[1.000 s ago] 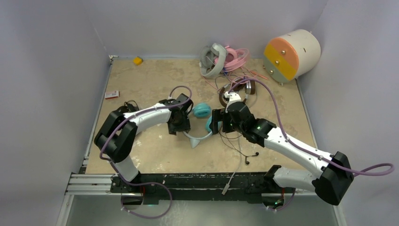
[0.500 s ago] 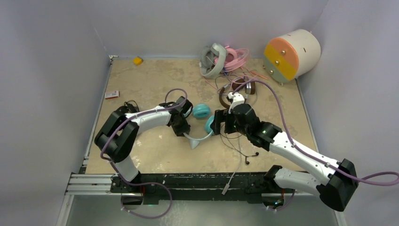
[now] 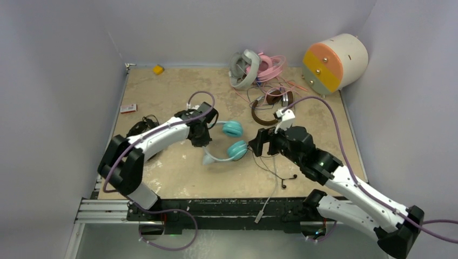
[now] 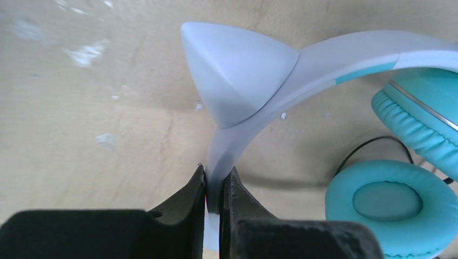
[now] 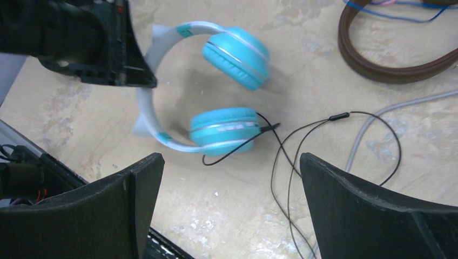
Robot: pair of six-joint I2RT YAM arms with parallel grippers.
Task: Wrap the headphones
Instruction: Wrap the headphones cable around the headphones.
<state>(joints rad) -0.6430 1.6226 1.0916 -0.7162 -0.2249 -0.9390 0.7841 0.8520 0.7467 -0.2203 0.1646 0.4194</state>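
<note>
Left claw [image 4: 216,182] shut narrow on the white headband of the teal-and-white headphones [image 4: 302,59], pads pressing the band from both sides, just short of the pointed cat-ear piece

Both teal ear cups lie to the right of this claw in its own wrist view; the nearer cup has its cushion facing up, resting on the table [image 3: 162,97]

Right claw [image 5: 231,159] spread wide, holding nothing, poised over the table; the teal pair sits just ahead of it, between the two claws

Thin black cable [image 5: 291,156] leaves the ear cup closest to the right claw and loops loose across the table towards that claw's right finger

Brown headphones [image 3: 270,110] lie beyond the right claw, apart from it

Grey-white headphones [image 3: 244,69] and pink headphones [image 3: 270,66] heaped together, well beyond both claws at the far edge

Cream cylinder [image 3: 335,62] far beyond the right claw, in the corner

Dark bundle [image 3: 141,127] behind the left claw, beside its arm: possibly the black pair, half hidden
</note>
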